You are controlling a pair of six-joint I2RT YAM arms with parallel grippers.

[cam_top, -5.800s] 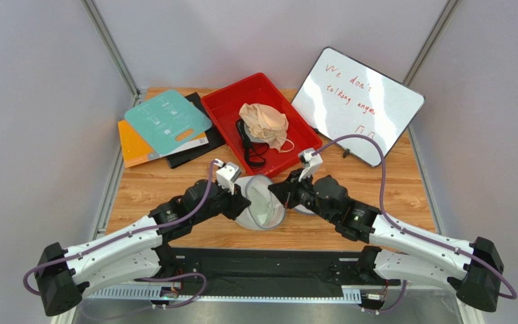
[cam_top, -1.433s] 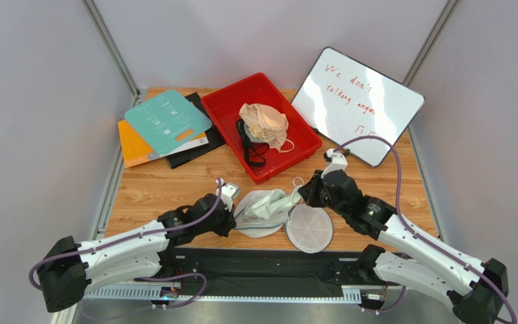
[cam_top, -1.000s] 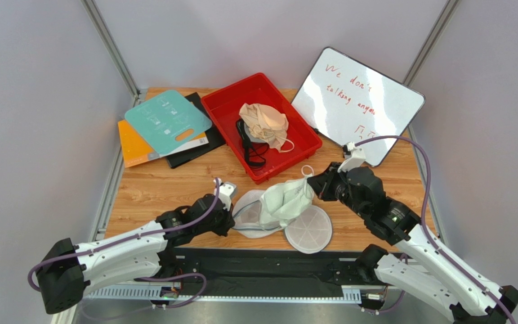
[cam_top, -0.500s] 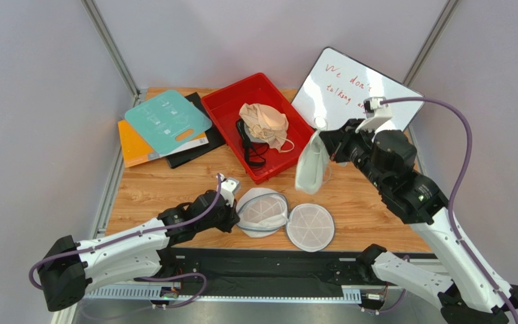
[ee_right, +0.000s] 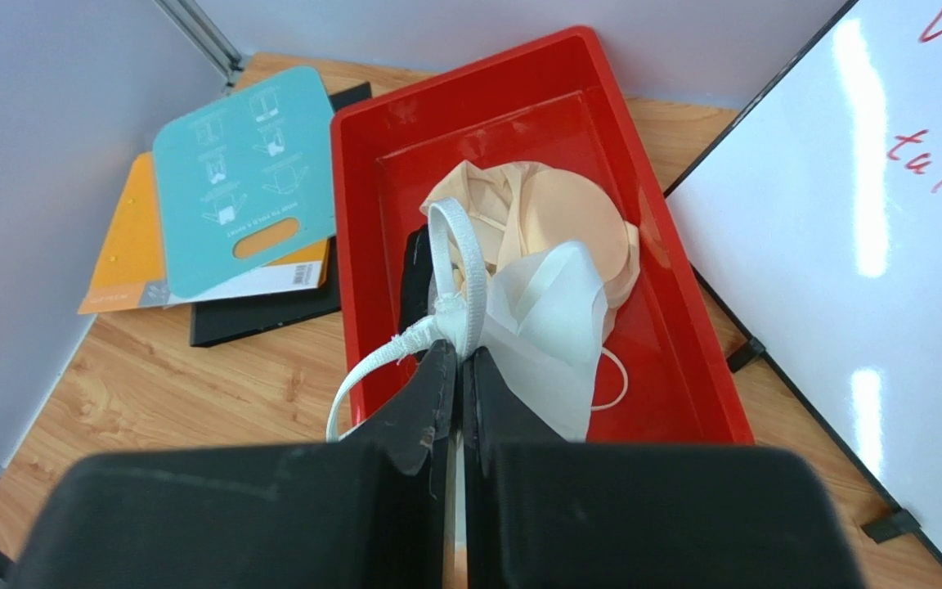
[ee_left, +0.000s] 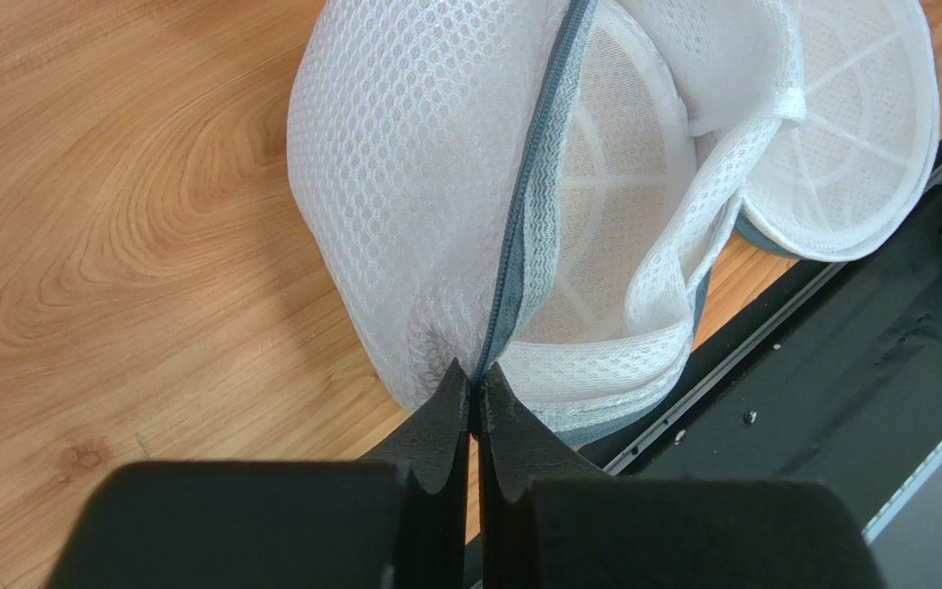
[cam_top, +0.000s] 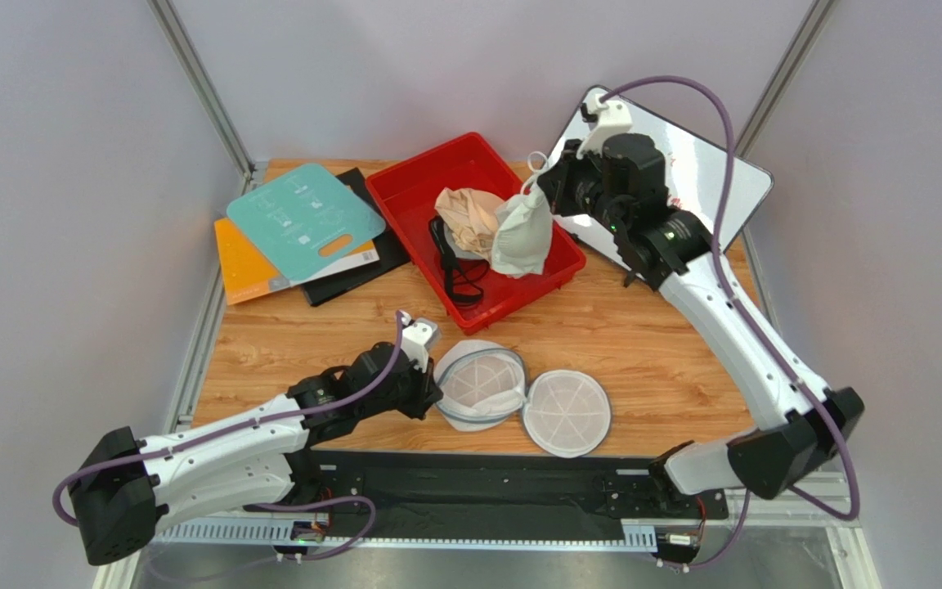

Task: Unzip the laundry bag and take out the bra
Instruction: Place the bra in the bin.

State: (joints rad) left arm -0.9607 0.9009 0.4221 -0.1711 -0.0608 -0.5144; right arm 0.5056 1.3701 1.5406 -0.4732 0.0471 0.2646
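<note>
Whiteboard (ee_right: 857, 221) txt off-frame, rt edge

wooden table (cam_top: 636, 331) | front: laundry bag (cam_top: 478, 383), opened | back: stacked folders (cam_top: 304, 221), red tray (cam_top: 421, 184), propped whiteboard (cam_top: 734, 184)

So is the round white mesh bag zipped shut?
No, the round white mesh bag gapes open along its grey zipper band, showing its inside, with the left gripper pinched on its rim.

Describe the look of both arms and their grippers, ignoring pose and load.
Both the left arm and right arm have white link shells, black joint housings and a purple cable looping outside. Each wrist carries a small white camera block. The left gripper and right gripper have matte black, tapered fingers.
</note>
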